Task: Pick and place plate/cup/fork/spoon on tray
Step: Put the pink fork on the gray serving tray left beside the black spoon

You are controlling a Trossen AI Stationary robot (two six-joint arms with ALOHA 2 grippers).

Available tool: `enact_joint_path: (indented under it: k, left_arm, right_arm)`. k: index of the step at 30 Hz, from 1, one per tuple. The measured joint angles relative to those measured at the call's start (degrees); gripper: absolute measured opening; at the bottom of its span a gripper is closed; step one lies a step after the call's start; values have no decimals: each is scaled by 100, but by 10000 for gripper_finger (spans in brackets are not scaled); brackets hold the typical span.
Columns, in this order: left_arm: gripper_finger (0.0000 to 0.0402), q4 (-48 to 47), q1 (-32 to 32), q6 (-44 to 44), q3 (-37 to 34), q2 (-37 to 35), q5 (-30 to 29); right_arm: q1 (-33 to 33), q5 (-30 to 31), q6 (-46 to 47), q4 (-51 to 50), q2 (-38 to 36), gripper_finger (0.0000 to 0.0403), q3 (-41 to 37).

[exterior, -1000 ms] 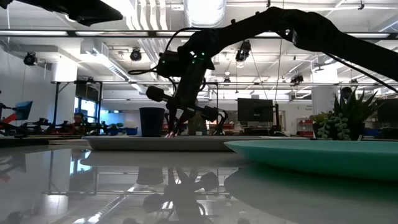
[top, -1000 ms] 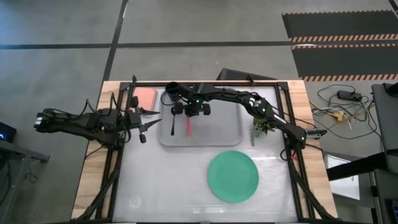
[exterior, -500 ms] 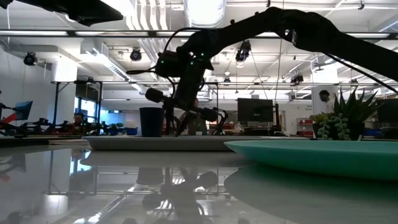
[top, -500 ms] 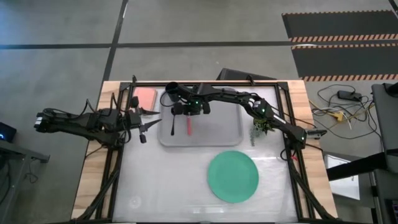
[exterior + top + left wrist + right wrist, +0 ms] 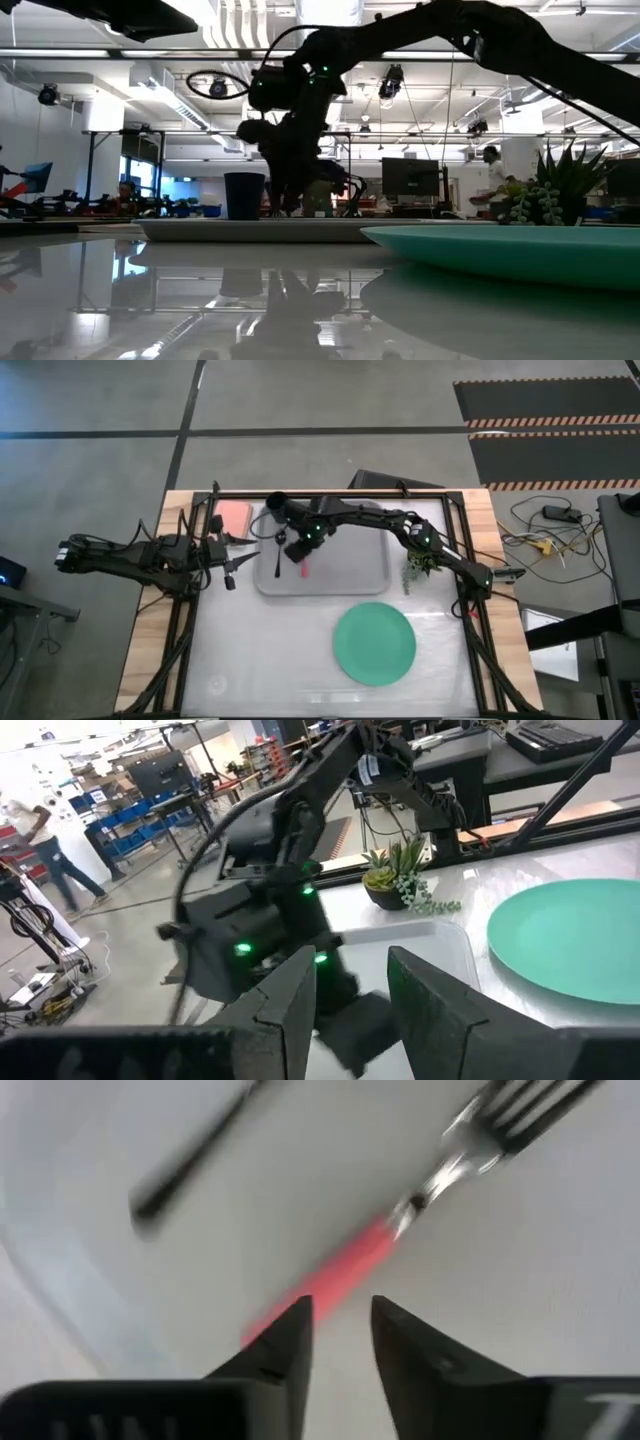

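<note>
The light-grey tray [image 5: 350, 565] lies at the table's far middle. On it lie the pink-handled fork [image 5: 303, 568], the dark spoon [image 5: 276, 563] and, at its far left corner, the black cup [image 5: 277, 503]. The mint-green plate [image 5: 374, 643] rests flat on the table, nearer than the tray. My right gripper [image 5: 300, 547] hovers open just above the fork's handle [image 5: 330, 1285] without touching it; the spoon's handle [image 5: 190, 1155] shows beside it. My left gripper [image 5: 232, 558] waits open at the tray's left edge.
A small pink pad [image 5: 234, 516] lies left of the tray's far corner. A potted succulent [image 5: 420, 565] stands right of the tray. Bare table lies left of the plate [image 5: 260, 650]. People move in the room beyond the table.
My right gripper has risen a little off the tray above the fork, shifted slightly toward the table's left edge and turned about its wrist. The fork and spoon lie where they were.
</note>
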Motion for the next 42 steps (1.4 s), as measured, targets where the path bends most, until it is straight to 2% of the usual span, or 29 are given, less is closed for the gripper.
enact_joint_path:
  k: [3, 6, 16, 20, 28, 36, 42]
  left_arm:
    - [109, 9, 0, -113, 0, 0, 0]
    - [109, 11, 0, -125, 7, 0, 0]
    - [109, 86, -2, -133, 13, -3, 0]
    - [109, 50, 0, -181, 11, 19, -2]
    - [109, 13, 0, -406, 7, 168, -2]
    - [109, 20, 2, -390, 4, 224, -2]
    - [109, 69, 2, -286, 2, 198, -2]
  right_arm:
    - [227, 142, -1108, -386, -15, 52, 0]
    - [435, 309, -1804, -256, -15, 17, 0]
    - [391, 331, -2848, 710, -145, 9, -23]
    - [316, 304, -3136, 1095, -146, 8, -288]
    - [242, 115, -3155, 1791, -660, 8, -1502]
    - [229, 412, -2896, 3620, -1794, 8, -3502]
    - [203, 578, -2990, 4765, -2035, 8, -4535]
